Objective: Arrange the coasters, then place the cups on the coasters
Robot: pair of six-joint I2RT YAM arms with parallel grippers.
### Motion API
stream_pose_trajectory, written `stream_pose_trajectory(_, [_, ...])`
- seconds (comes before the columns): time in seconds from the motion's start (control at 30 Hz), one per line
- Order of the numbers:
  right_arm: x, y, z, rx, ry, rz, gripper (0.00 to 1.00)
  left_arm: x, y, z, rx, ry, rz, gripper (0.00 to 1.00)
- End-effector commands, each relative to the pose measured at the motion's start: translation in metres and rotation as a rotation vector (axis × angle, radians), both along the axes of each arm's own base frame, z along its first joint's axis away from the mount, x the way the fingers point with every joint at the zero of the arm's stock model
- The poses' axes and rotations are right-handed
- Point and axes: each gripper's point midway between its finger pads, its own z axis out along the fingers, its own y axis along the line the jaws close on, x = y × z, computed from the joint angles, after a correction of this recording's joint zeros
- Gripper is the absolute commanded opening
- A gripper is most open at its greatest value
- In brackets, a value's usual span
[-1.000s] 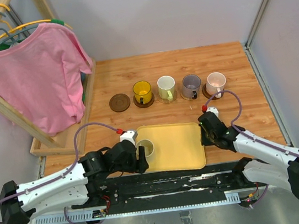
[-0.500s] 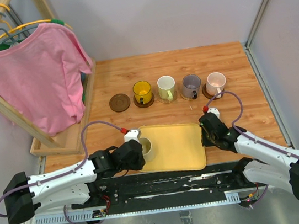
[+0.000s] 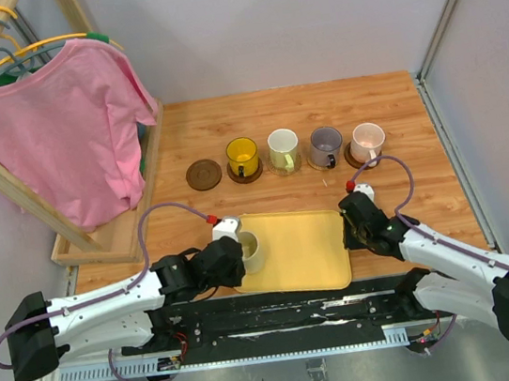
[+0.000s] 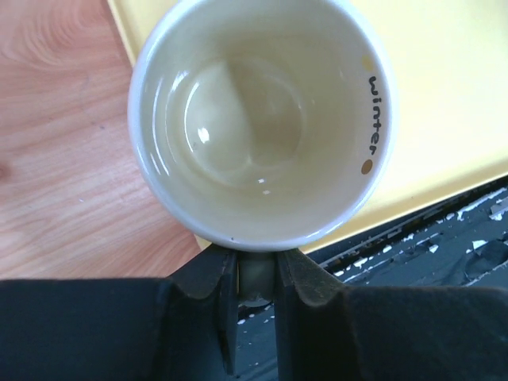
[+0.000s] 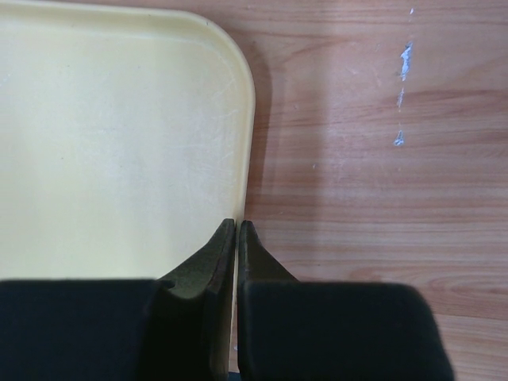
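Note:
A beige cup [image 3: 249, 247] stands at the left end of the yellow tray [image 3: 306, 251]. My left gripper [image 4: 256, 268] is shut on its handle [image 4: 256, 278]; the cup [image 4: 254, 119] is empty and upright. At the back a bare dark brown coaster [image 3: 203, 174] lies left of a row of cups on coasters: yellow [image 3: 242, 157], white [image 3: 283, 149], grey-purple [image 3: 326, 145] and pale pink [image 3: 368, 141]. My right gripper [image 5: 237, 225] is shut, its tips at the tray's right rim [image 5: 244, 119]; whether it pinches the rim is unclear.
A wooden rack with a pink shirt [image 3: 66, 132] stands at the left, its base frame [image 3: 101, 242] reaching toward the tray. Grey walls close the back and the right side [image 3: 445, 126]. A black rail [image 3: 281, 315] runs along the near edge.
My left gripper moved in toward the beige cup and shut on its handle. The right arm has not moved.

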Motion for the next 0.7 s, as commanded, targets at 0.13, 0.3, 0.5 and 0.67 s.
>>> stream_pose_trajectory(0.13, [-0.012, -0.011, -0.009, -0.046, 0.015, 0.001, 0.05, 0.055, -0.015, 0.083, -0.043, -0.307, 0.075, 0.01])
stream_pose_trajectory(0.3, [-0.008, -0.01, -0.01, -0.055, 0.009, 0.01, 0.04, 0.08, 0.006, 0.1, 0.03, -0.398, 0.162, 0.0])
stream_pose_trajectory(0.5, [-0.001, -0.002, -0.014, -0.062, 0.015, 0.051, 0.03, 0.117, 0.038, 0.108, -0.03, -0.422, 0.294, 0.01])
stream_pose_trajectory(0.67, [0.004, 0.004, -0.016, -0.074, 0.029, 0.08, 0.01, 0.148, 0.054, 0.11, -0.04, -0.433, 0.368, 0.01])
